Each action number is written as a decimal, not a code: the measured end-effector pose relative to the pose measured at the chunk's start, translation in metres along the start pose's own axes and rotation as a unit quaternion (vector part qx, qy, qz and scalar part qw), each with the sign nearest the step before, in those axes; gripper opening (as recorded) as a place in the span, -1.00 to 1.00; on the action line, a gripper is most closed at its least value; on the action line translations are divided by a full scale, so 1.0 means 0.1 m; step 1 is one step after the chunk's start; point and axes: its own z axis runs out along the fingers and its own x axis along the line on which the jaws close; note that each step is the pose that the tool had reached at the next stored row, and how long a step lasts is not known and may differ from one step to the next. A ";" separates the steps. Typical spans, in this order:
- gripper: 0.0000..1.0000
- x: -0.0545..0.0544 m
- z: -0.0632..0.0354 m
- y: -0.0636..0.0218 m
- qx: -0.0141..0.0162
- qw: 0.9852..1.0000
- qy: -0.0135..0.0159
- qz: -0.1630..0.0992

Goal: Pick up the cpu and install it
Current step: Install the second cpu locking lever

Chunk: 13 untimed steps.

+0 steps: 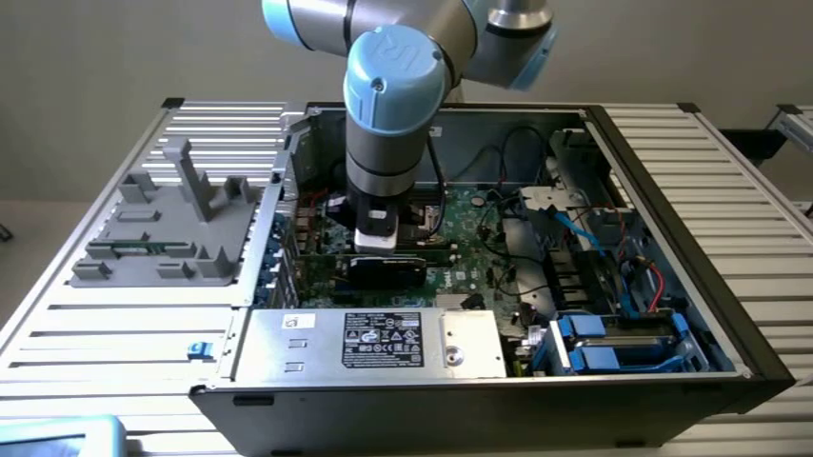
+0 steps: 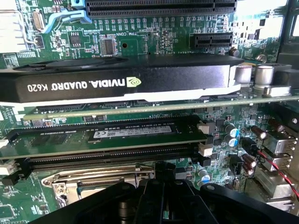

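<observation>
Item: gripper [image 2: 161, 186], which you are seeing lowered inside the open computer case [image 1: 673, 205], fingers clenched together.
Item: socket frame [image 2: 88, 179], metal, lying directly under the fingertips, beside the memory module [image 2: 131, 132] and past the black graphics card [image 2: 117, 84].
Item: cpu. You are not getting a clear sight of it; the fingers are covering the socket's middle, so you cannot tell whether it is sitting there, but it is not being held.

Plain beige wall [image 1: 114, 57] behind a slatted metal bench [image 1: 89, 333].
Even, soft light; pale floor [image 1: 26, 228] past the bench's left edge.
</observation>
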 end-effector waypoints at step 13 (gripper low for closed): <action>-0.79 0.00 -0.024 -0.006 0.000 1.000 0.000 0.000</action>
